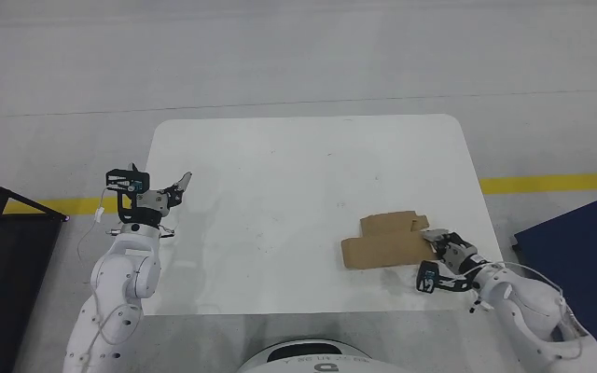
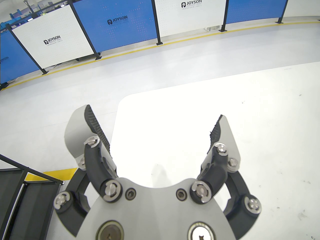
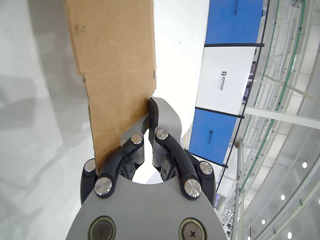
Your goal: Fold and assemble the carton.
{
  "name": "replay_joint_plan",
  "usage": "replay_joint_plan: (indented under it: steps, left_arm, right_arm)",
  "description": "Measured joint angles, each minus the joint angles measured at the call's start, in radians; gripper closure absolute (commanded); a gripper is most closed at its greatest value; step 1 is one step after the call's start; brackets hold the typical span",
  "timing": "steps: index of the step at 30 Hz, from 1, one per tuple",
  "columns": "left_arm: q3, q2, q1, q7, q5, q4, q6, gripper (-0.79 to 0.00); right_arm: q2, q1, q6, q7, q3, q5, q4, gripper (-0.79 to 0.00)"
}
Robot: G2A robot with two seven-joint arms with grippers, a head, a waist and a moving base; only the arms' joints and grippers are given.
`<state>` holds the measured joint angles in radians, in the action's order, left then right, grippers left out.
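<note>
The carton (image 1: 384, 248) is clamped edgewise between the right jaws; the left jaws are held open, well apart.

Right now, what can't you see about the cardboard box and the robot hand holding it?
- Right wrist view: the carton covers one finger of the right gripper, so how deep the pinch goes is hidden. The carton's far end is cut off by the picture's edge.
- Top view: the carton's creases are too small to count, and its underside lies hidden from above.
</note>
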<state>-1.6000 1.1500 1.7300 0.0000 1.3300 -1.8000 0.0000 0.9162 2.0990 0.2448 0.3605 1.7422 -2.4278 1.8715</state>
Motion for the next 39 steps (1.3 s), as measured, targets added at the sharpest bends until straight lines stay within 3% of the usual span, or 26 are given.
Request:
replay_joint_plan:
  steps: [10,26,29,39]
  left_arm:
    - [0.0,0.0,0.0,0.0,0.0,0.0,0.0,-0.785]
    - [0.0,0.0,0.0,0.0,0.0,0.0,0.0,-0.785]
    - [0.0,0.0,0.0,0.0,0.0,0.0,0.0,-0.785]
    - [0.0,0.0,0.0,0.0,0.0,0.0,0.0,-0.785]
  right_arm:
    - [0.018,0.077,-0.05,0.009,0.15,0.306,0.151,0.0]
    - [0.021,0.088,-0.058,-0.013,0.165,0.324,0.17,0.0]
    - [0.023,0.011,-0.068,-0.062,0.123,0.336,0.139,0.0]
    - [0.029,-0.376,-0.132,-0.152,-0.151,0.064,0.116,0.0]
